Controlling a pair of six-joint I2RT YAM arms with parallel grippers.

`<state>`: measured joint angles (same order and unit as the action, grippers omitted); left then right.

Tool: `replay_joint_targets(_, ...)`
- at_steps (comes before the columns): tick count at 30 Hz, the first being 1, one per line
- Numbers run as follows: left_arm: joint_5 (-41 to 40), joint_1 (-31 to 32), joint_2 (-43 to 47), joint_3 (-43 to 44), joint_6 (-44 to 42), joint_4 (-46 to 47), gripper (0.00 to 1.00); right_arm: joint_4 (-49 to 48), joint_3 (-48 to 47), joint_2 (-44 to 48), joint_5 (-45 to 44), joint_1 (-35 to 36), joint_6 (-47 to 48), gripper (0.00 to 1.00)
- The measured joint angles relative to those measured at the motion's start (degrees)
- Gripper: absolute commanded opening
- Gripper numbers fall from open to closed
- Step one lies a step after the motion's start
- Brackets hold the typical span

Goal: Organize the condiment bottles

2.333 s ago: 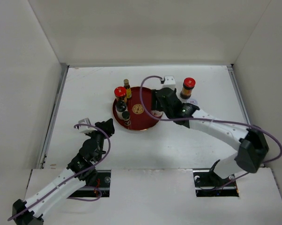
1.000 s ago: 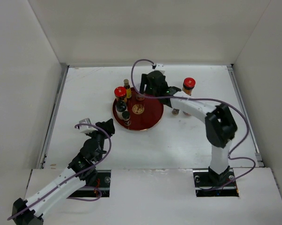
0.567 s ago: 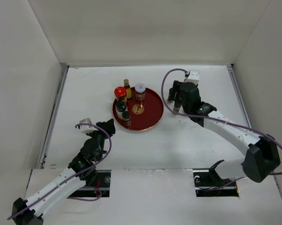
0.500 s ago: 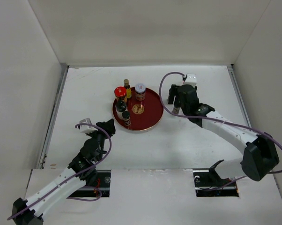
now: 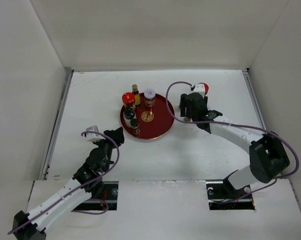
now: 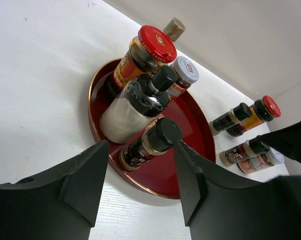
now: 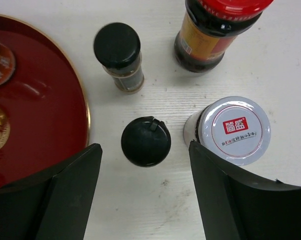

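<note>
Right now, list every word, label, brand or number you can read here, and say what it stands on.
"简盛", red, inside a red ring, as best it reads: lid of the white-lidded jar beside the tray.
Smaller dark line beneath it: too small to read.
Yellow label on the red-capped jar: blurred.
Red mark on the lid of the small jar on the red tray: blurred.
Gold emblem at the tray's centre: no legible text.

Overhead view looks down; both close wrist views share the red tray (image 5: 159, 126).
</note>
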<state>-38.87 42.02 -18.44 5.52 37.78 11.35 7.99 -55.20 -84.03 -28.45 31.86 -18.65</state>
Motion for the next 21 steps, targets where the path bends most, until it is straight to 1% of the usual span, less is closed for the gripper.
replay_joint_targets(4,0.35,0.0,-0.07,0.0,0.02,0.0,0.53,-0.35,0.0,-2.78,0.28,-0.48,0.44,0.67)
replay_joint_targets(9,0.39,-0.09,-0.11,0.0,0.04,0.0,0.53,-2.58,-0.02,-3.39,0.74,-0.96,0.76,0.56)
replay_joint_targets(16,0.52,-0.35,-0.33,0.0,0.09,0.0,0.53,-3.58,-0.02,-3.87,1.11,-1.46,0.79,0.46)
replay_joint_targets(21,0.52,-0.35,-0.33,0.0,0.09,0.0,0.53,-3.48,-0.02,-3.63,1.11,-1.46,0.85,0.45)
